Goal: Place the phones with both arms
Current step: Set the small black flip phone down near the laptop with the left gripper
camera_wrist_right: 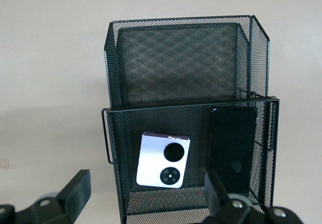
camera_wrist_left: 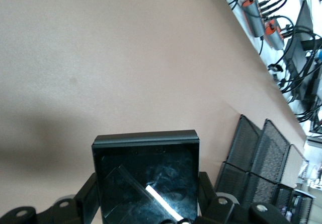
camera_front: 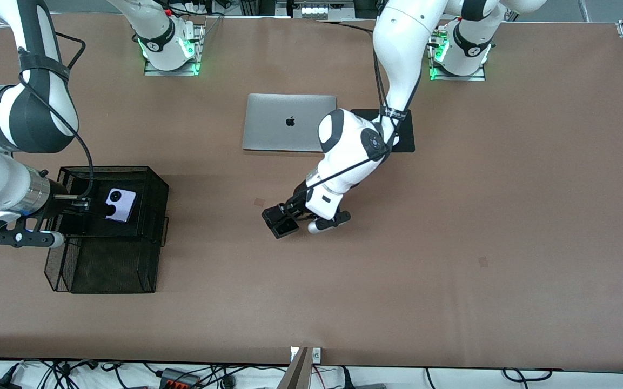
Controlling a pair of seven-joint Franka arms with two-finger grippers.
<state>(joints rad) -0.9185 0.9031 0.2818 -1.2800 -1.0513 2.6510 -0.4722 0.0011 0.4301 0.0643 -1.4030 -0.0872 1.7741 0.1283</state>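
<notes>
Two phones, lavender phone [camera_wrist_right: 164,160] and long black phone [camera_wrist_right: 233,148], lie binned in mesh basket [camera_front: 154,183] near tabletop's right-arm edge | right end effector [camera_wrist_right: 146,194] wide above, released | left end effector [camera_front: 284,219] over mid-tabletop clamps small black phone [camera_wrist_left: 146,176] for delivery

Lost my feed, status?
Left tool shut on black phone, over bare table. Right tool open over basket; lavender phone, long phone inside.

lavender phone [camera_wrist_right: 163,159]: two black circles | slab phone [camera_wrist_right: 232,148]: black | mesh basket [camera_front: 152,178]: black | laptop [camera_front: 288,122]: silver
</notes>
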